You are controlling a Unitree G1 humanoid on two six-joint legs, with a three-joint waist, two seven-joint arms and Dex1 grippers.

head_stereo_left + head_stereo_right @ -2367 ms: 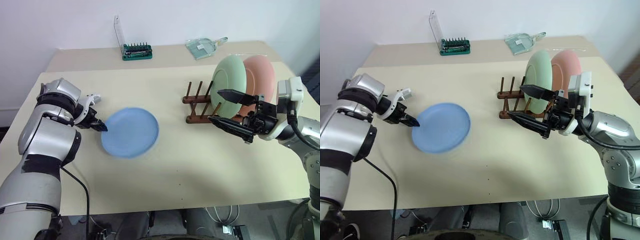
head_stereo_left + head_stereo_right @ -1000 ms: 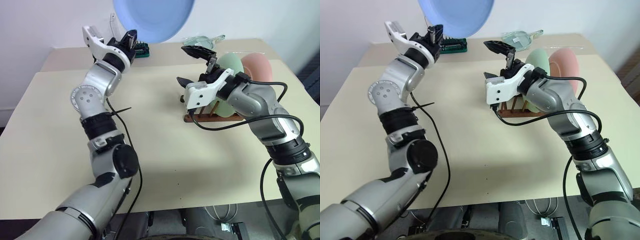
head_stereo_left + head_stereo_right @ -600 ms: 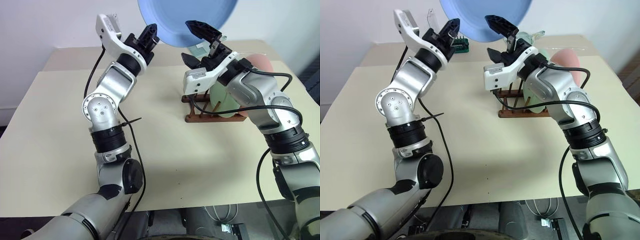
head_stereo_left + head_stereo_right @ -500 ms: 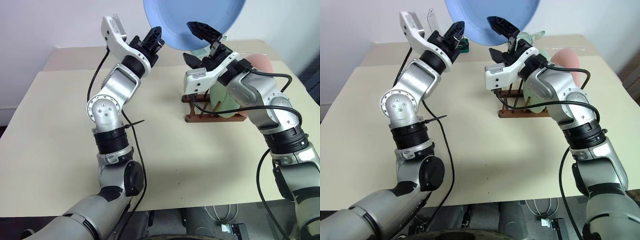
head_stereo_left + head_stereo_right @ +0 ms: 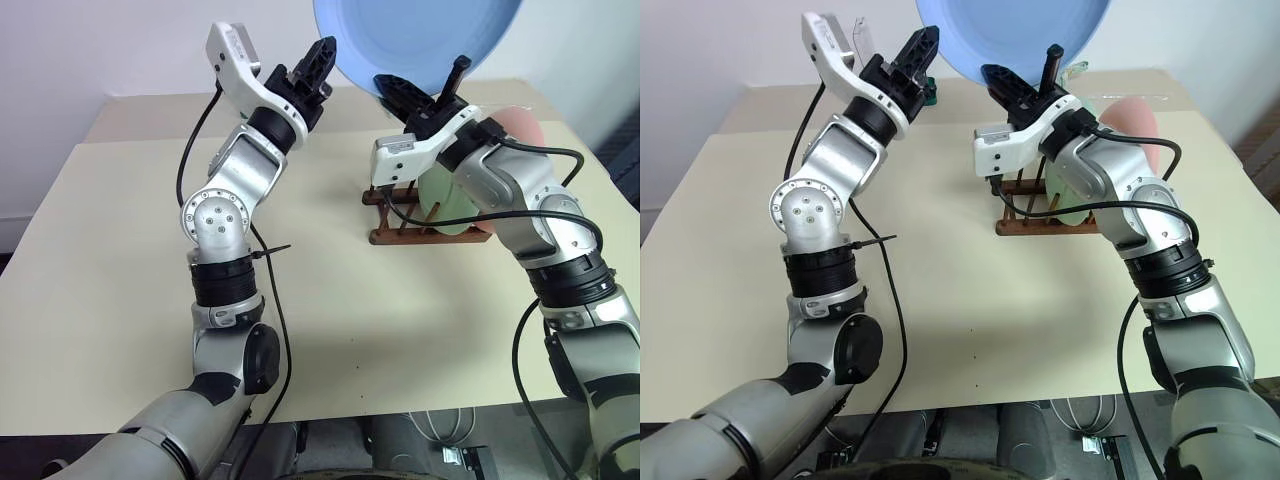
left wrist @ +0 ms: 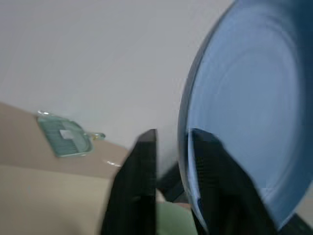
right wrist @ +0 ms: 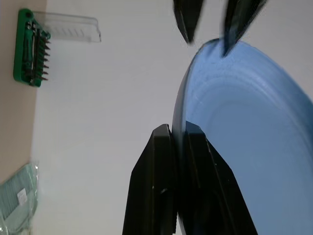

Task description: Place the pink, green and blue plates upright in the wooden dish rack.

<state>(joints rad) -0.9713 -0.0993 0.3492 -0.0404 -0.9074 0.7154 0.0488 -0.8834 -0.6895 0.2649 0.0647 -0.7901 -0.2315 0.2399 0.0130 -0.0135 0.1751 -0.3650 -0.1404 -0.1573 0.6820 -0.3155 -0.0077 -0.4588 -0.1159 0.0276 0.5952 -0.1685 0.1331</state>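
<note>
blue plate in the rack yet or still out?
Out. The blue plate is in the air above the wooden dish rack, right gripper clamped on its rim.

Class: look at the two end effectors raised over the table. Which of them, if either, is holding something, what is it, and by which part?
The right end effector is shut on the blue plate, pinching its rim. The left end effector has its fingers apart astride the rim, gripping nothing.

I see a smooth matte blue plate point(image 5: 415, 40), a dark stained wooden dish rack point(image 5: 400, 215), and a matte beige tabletop point(image 5: 120, 300)
</note>
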